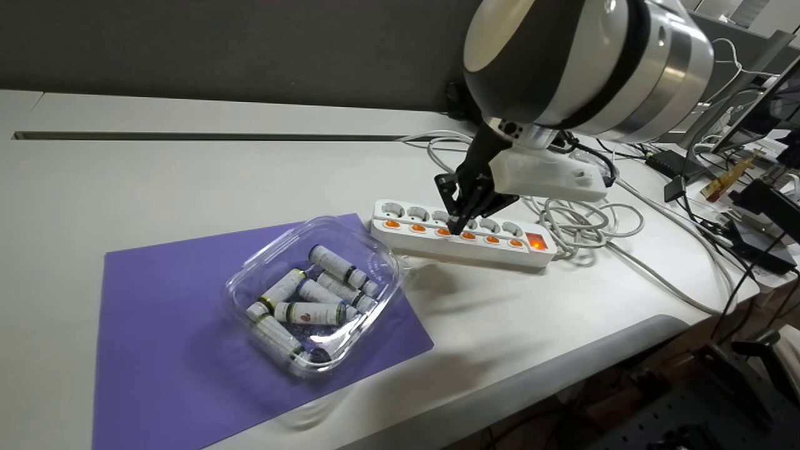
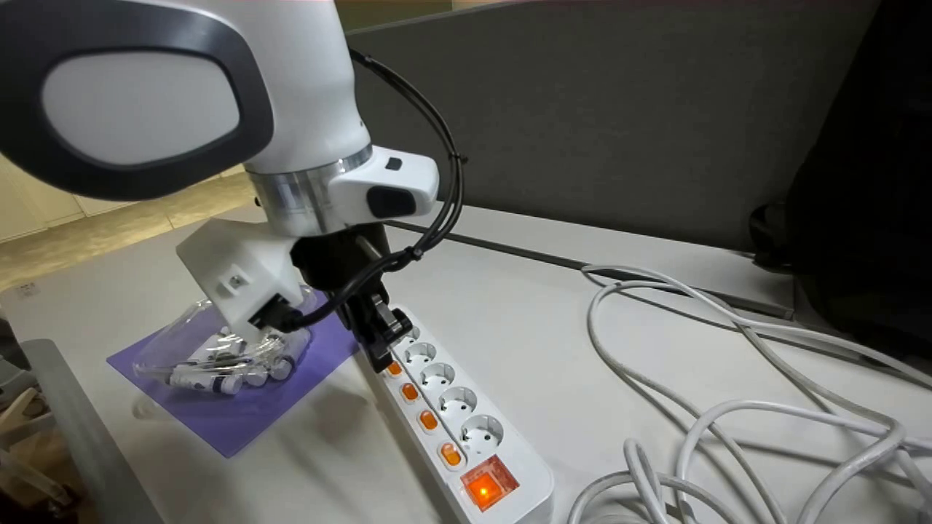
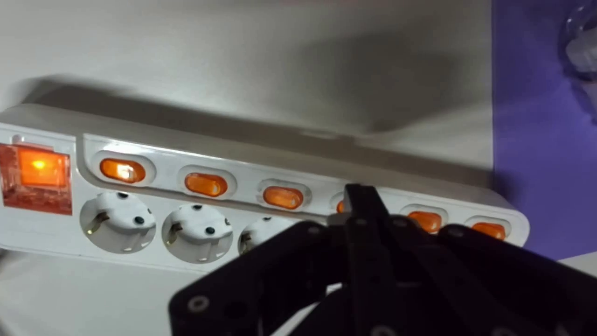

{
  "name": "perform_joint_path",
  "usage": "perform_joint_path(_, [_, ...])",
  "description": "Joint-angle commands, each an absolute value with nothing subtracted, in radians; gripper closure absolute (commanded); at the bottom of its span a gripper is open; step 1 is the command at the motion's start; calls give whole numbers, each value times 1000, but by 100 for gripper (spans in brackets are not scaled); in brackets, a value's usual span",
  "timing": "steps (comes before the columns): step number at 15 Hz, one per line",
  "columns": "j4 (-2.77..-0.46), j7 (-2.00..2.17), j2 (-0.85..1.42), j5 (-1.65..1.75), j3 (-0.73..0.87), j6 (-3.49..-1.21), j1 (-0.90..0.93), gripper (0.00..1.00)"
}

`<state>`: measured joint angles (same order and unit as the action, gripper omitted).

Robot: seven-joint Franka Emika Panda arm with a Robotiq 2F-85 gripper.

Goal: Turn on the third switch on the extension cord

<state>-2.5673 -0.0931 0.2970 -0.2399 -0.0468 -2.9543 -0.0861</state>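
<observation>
extension cord [image 1: 472, 251] is laid on the surface [image 1: 531, 312], right of the frame's centre in an exterior view, its end switch [image 3: 43, 168] lit orange. over it the gripper [image 1: 457, 226] is held, fingertips [image 3: 366, 200] together. in the wrist view, the third small switch [image 3: 340, 206] from the right is partly hidden by them; contact cannot be judged.

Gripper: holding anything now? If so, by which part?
Nothing seen held: the gripper is shut, jaws together with no object visible between them, at the extension cord, which it does not grip.
</observation>
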Motion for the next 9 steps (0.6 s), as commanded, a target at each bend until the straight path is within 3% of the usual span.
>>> perform_joint_path(1, [-2538,-68,324,-241,-70,-2957,-107,100])
perform_joint_path(9, [-2515,-68,368,-241,-84,-2977,-120,100])
